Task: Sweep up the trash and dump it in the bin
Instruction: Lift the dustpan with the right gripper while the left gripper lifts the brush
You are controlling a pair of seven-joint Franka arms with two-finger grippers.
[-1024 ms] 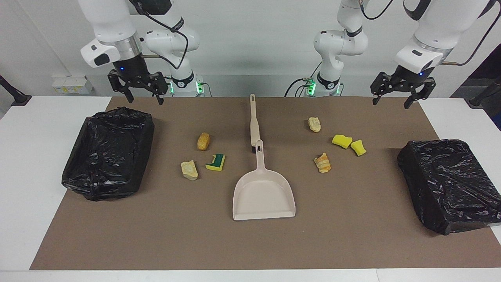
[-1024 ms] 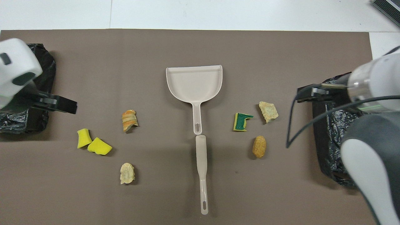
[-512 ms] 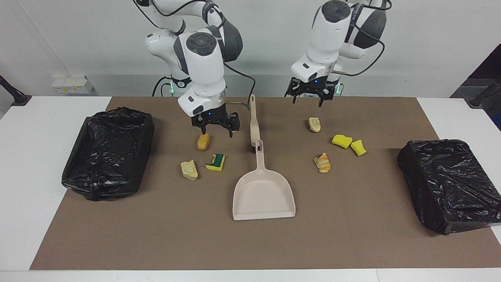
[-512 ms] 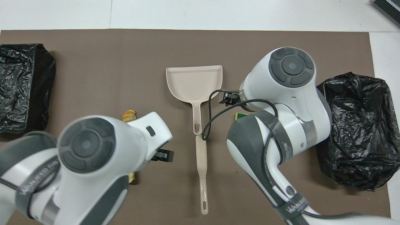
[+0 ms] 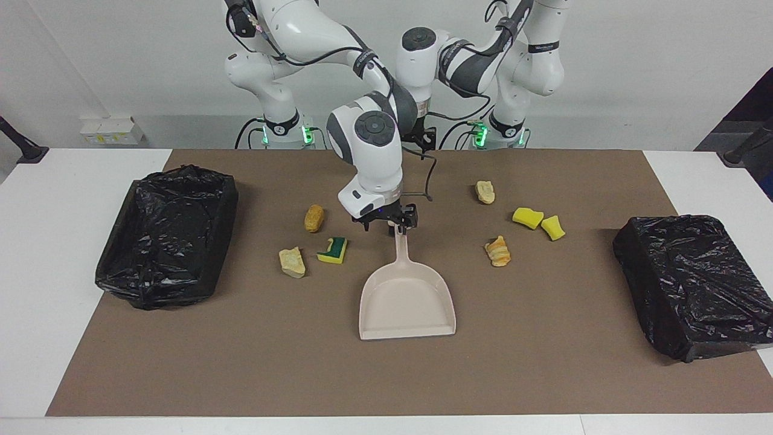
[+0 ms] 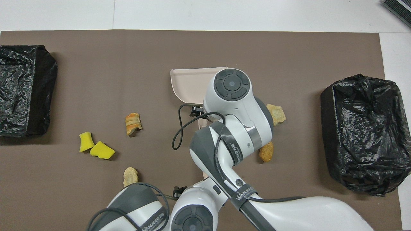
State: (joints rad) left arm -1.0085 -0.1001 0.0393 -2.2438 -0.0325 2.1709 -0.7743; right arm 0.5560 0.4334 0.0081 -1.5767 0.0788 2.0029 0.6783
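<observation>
The beige dustpan (image 5: 406,302) lies on the brown mat, handle toward the robots. My right gripper (image 5: 389,222) is well above the handle, open, fingertips pointing down at it. Trash is scattered to both sides: a green-and-yellow sponge (image 5: 333,250) and two tan pieces (image 5: 313,217) (image 5: 292,262) toward the right arm's end, and two yellow sponge chunks (image 5: 528,217), an orange roll (image 5: 497,251) and a pale piece (image 5: 485,191) toward the left arm's end. My left gripper (image 5: 424,136) hangs near the mat's robot-side edge, mostly hidden by the right arm.
Two bins lined with black bags stand at the mat's ends, one (image 5: 166,235) at the right arm's end and one (image 5: 694,284) at the left arm's end. In the overhead view, only a sliver of the beige brush (image 6: 204,175) shows under the arms.
Both arms swung in from the mat's ends to the middle. The right gripper came down over the dustpan's handle; the left gripper moved in over the brush's place. Nothing on the mat moved.
</observation>
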